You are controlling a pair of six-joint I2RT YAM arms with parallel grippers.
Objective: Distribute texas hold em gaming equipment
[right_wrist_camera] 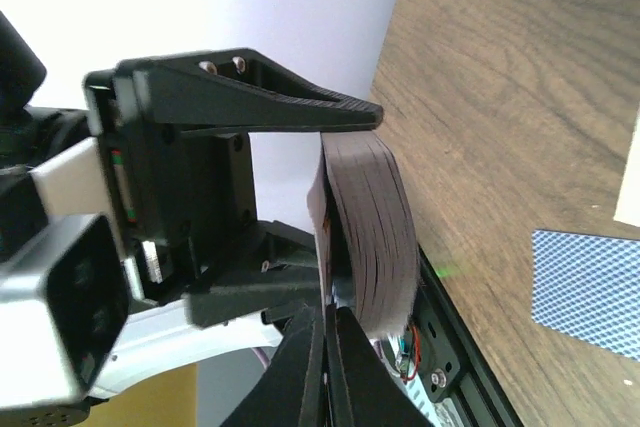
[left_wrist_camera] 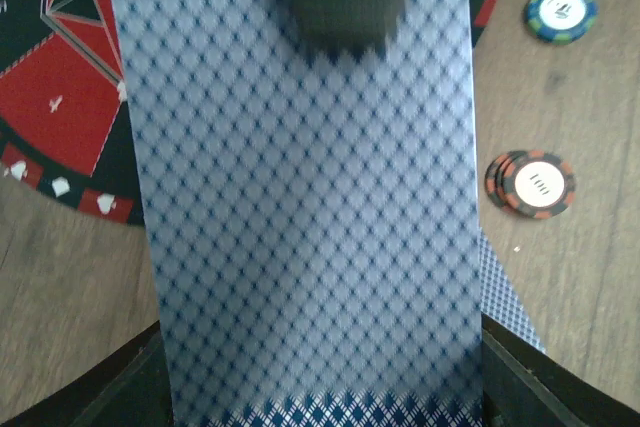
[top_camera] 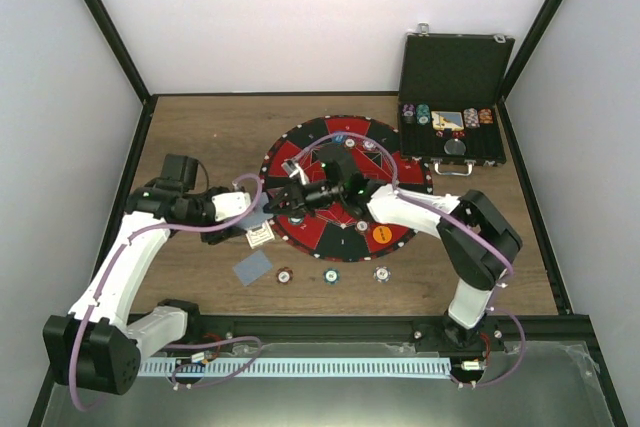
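Dealing at centre-left of the overhead view, with the deck (right_wrist_camera: 380,237) clamped in the left tool (top_camera: 255,209) just off the left rim of the mat (top_camera: 300,147). Reaching in from the right, the right tool (right_wrist_camera: 325,342), fingers pressed together at the deck's edge; cannot tell whether pinching a single card.

Out on the tabletop (top_camera: 200,127) at lower left: one face-down card (top_camera: 251,268) and, just above it, one white-faced card (top_camera: 260,236). Spaced in a row below the mat's lower rim, well apart: three chips (top_camera: 332,276). Set on the mat's lower right: an orange button (top_camera: 381,234).

Left to do, judging by this: nearly the whole deck undealt, and chip stacks (top_camera: 445,117) waiting in the open case (top_camera: 455,67) at upper right. Early going, by the look of it.
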